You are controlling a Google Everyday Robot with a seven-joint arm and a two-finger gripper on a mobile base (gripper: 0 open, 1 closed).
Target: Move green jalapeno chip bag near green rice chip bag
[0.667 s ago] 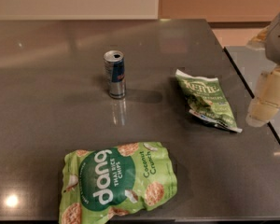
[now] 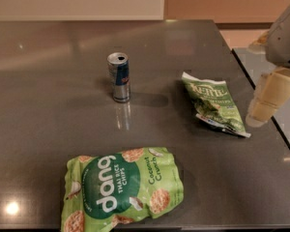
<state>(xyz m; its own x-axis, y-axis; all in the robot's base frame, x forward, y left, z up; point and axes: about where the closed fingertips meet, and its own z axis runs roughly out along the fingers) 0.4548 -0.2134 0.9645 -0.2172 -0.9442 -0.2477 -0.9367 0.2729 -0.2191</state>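
Note:
The green jalapeno chip bag (image 2: pixel 213 103) is a slim, crinkled dark-green "Kettle" bag lying flat at the right of the dark table. The green rice chip bag (image 2: pixel 122 187) is a large puffy light-green "dang" bag lying at the table's front, left of centre. The two bags are well apart. My gripper (image 2: pixel 259 119) hangs at the right edge of the view, just right of the jalapeno bag and above the table's right edge. It touches neither bag.
An upright blue and silver drink can (image 2: pixel 119 77) stands on the dark table (image 2: pixel 48 105), left of the jalapeno bag and behind the rice chip bag. The table's right edge runs just under the gripper. A second surface (image 2: pixel 253 64) lies beyond it.
My gripper has edged slightly left toward the jalapeno bag. The bags and the can have not moved.

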